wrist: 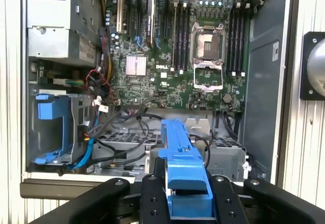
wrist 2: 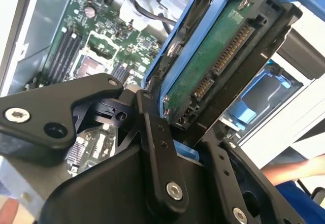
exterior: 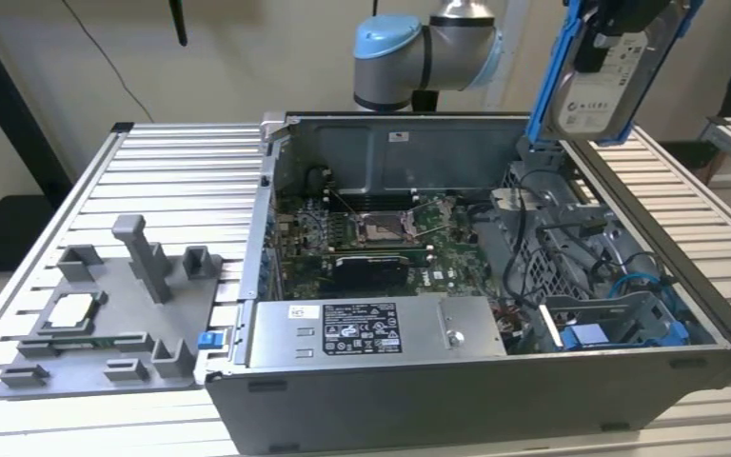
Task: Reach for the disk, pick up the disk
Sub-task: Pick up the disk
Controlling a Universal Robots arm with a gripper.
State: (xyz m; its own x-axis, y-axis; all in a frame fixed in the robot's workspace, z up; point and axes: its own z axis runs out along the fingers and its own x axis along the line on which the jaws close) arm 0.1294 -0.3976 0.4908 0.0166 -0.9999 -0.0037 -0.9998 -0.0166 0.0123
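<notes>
I have the disk point(exterior: 603, 81) in the gripper point(wrist: 188, 203), lifted clear above the open computer case point(exterior: 467, 381). In the exterior view it hangs at about one o'clock from the motherboard point(exterior: 372, 238), over the far corner of the case on that view's right, with its white label facing the camera and its blue frame point(exterior: 551, 76) running down the long edge.

In the second wrist view the black fingers point(wrist 2: 157, 148) close on the blue frame from either side, and the drive's green circuit board and connector edge point(wrist 2: 218, 56) point away from the wrist. In the first wrist view the blue frame point(wrist: 184, 168) stands between the two finger links, squarely over the cable bundle point(wrist: 127, 132) and the metal drive cage point(wrist: 223, 148) below. So the gripper is narrow and clamped on the disk by its frame.

My judgement is that the pick is essentially made. To do it well from here, I would keep the clamp force steady, since the grip is on plastic rails, which may flex, and not on the metal body. I would also keep the drive hanging plumb and avoid wrist rotation, as the load sits well out from the fingers and could lever loose. The case wall and loose cables lie directly beneath.

A person's arm point(wrist 2: 289, 170) shows at about four o'clock in the second wrist view, near the bench point(exterior: 163, 190).
</notes>
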